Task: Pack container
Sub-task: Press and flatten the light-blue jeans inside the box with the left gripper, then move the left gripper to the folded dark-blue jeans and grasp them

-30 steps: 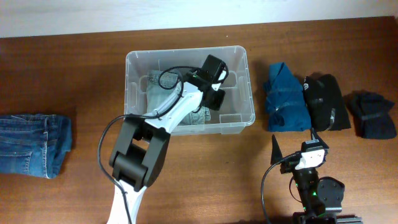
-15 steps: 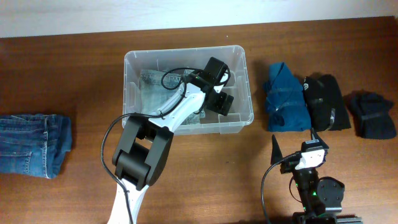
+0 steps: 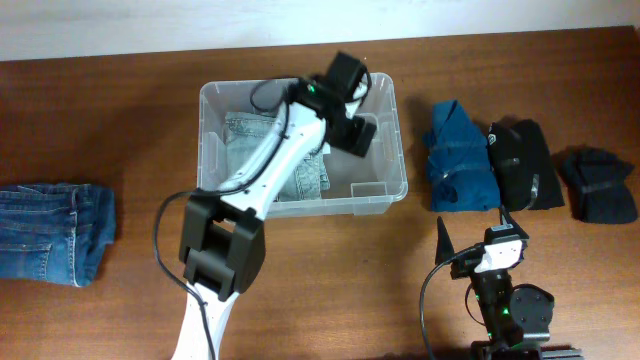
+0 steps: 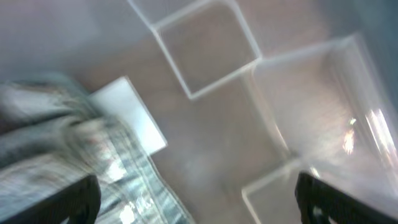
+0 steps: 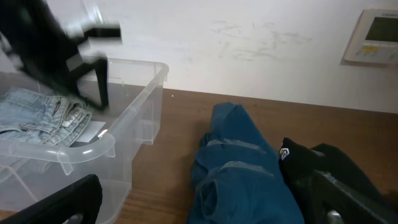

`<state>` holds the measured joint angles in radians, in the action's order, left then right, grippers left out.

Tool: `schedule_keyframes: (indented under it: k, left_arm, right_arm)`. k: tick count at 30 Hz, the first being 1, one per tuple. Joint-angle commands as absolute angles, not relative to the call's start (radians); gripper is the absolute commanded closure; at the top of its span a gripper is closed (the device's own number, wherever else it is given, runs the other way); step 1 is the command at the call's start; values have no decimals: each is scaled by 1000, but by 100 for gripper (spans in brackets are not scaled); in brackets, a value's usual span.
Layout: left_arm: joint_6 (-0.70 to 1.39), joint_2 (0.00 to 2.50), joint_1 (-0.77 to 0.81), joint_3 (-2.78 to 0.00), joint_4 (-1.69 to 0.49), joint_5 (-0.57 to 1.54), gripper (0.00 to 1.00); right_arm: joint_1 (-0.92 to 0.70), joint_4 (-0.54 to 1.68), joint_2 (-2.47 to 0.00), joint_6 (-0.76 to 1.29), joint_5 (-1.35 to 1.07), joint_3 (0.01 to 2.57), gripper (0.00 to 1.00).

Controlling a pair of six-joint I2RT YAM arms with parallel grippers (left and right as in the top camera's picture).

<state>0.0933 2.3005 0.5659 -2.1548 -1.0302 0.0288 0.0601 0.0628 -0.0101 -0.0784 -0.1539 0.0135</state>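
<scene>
The right gripper (image 3: 475, 238) is nearest, well above the worktop (image 3: 100, 120), its jaws spread and empty. The container (image 3: 205, 150) stands well apart from it, ahead and to its left. This clear plastic bin looks light, thin-walled and a little flexible, probably slick on its sides, so I judge the rolled rim the surest place to take hold. Farther off, the left gripper (image 4: 199, 202) hangs over the bin's far right part, jaws wide and gripping nothing, above bare floor beside the folded light jeans (image 3: 300, 175).
</scene>
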Motion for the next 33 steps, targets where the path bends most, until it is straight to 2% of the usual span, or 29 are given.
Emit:
schedule_keyframes:
  k: [1,12,19,23,28,33]
  left_arm:
    - [51,2300,516,-2400,-1197,19,1]
    - [51,2300,315,-2972,-1679,-26,1]
    - [51,2178,223,-3018,-1688,-15,1]
    - [51,2034,197,-2949,-1688,-48,1]
    - [95,1755,155,-2623,-1687,-178,1]
    - [300,1538,-89,-2261,-1684,-181,1]
  right_arm:
    - [68,64,-4,-69,-145,6,2]
    - [68,64,-4,-70,-145,6,2]
    - [68,64,-4,-70,-145,6,2]
    - [68,64,-4,-70,-145,6,2]
    - [68,64,-4,-70,-145,6,2]
    - [68,64,-4,-70,-145,6,2]
